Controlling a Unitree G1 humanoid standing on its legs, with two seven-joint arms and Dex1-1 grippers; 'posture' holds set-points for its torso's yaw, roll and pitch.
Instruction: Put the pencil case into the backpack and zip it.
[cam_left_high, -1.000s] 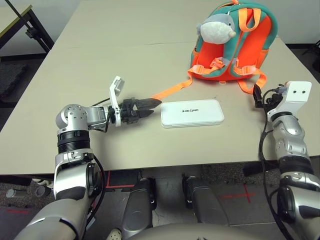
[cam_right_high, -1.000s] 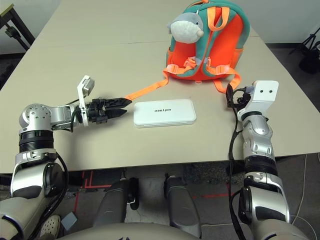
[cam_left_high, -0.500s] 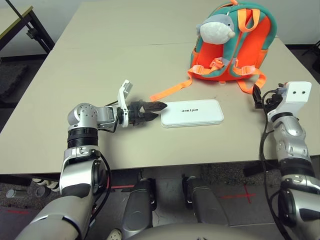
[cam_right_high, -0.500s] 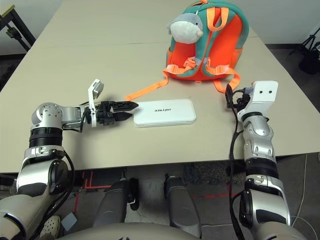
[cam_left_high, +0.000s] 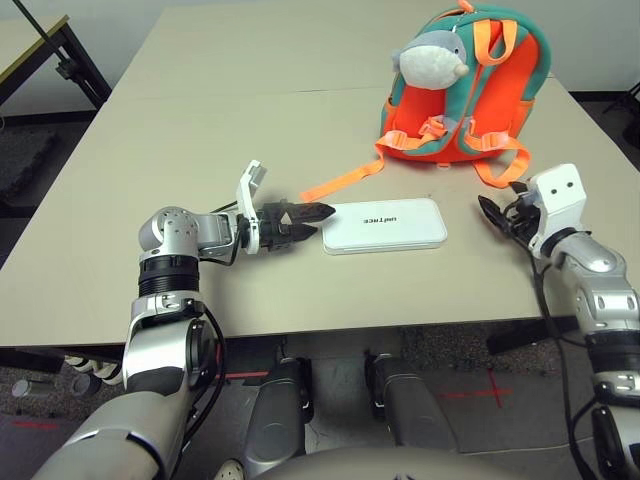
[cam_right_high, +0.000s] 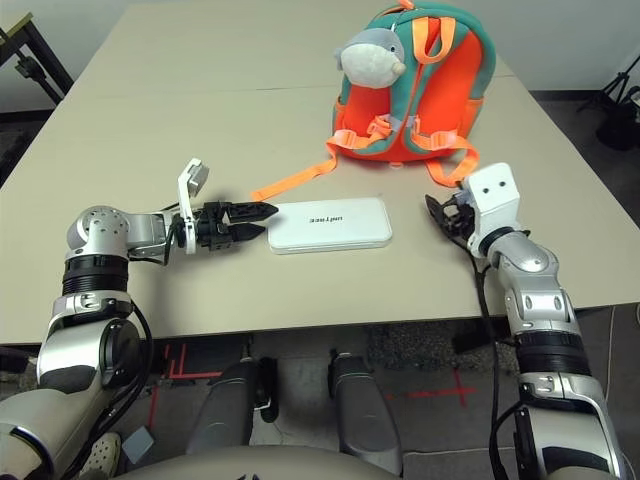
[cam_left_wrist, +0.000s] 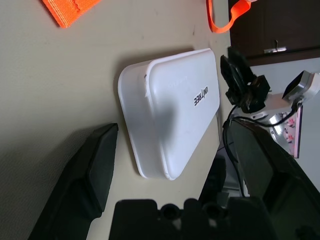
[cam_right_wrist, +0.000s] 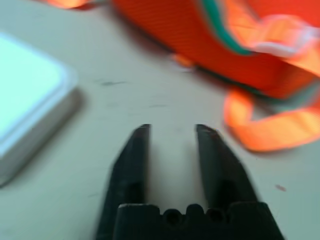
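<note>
The white pencil case (cam_left_high: 385, 224) lies flat on the table in front of the backpack (cam_left_high: 505, 95), which is orange with teal trim and carries a plush whale (cam_left_high: 432, 55). My left gripper (cam_left_high: 320, 220) is open at the case's left short end; in the left wrist view its fingers (cam_left_wrist: 95, 170) stand wide on either side of that end of the case (cam_left_wrist: 175, 110). My right gripper (cam_left_high: 493, 214) hovers low to the right of the case and points toward it. Its fingers (cam_right_wrist: 135, 150) stand close together with a narrow gap and nothing between them.
A long orange strap (cam_left_high: 340, 180) runs from the backpack toward my left gripper. An orange strap loop (cam_left_high: 497, 168) lies just behind my right gripper. The table's front edge (cam_left_high: 380, 325) is close below the case. A dark stand (cam_left_high: 60, 50) is off the table's far left.
My right arm has swung inward and down toward the case's right end, and its fingers have narrowed. My left gripper reached the case's left end earlier and has held still since.
</note>
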